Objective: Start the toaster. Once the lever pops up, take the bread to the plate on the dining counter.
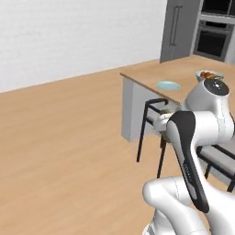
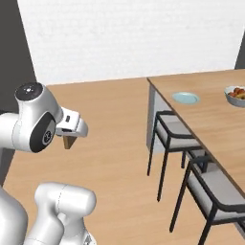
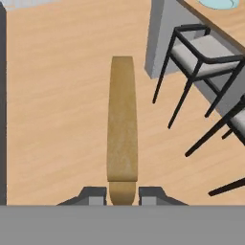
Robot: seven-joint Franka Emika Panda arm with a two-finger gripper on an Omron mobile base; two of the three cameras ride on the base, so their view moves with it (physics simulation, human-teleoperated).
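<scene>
My gripper [image 3: 122, 195] is shut on the bread [image 3: 122, 129], a thin tan slice seen edge-on, reaching away from the fingertips over the wood floor. From the right base camera the bread [image 2: 70, 142] hangs below the white hand [image 2: 72, 125], well left of the dining counter [image 2: 210, 119]. The pale blue plate [image 2: 185, 98] lies near that counter's near corner. It also shows as the plate [image 1: 168, 85] on the dining counter [image 1: 151, 75] and the plate [image 3: 217, 4] at the hand view's top right. The toaster is out of view.
Two black-framed chairs with grey seats [image 2: 177, 134] [image 2: 213, 189] stand along the counter's side between me and the plate. A white bowl of fruit [image 2: 236, 95] sits farther along the counter. Open wood floor [image 1: 59, 147] spreads to the left, and a steel fridge [image 1: 179, 27] stands behind.
</scene>
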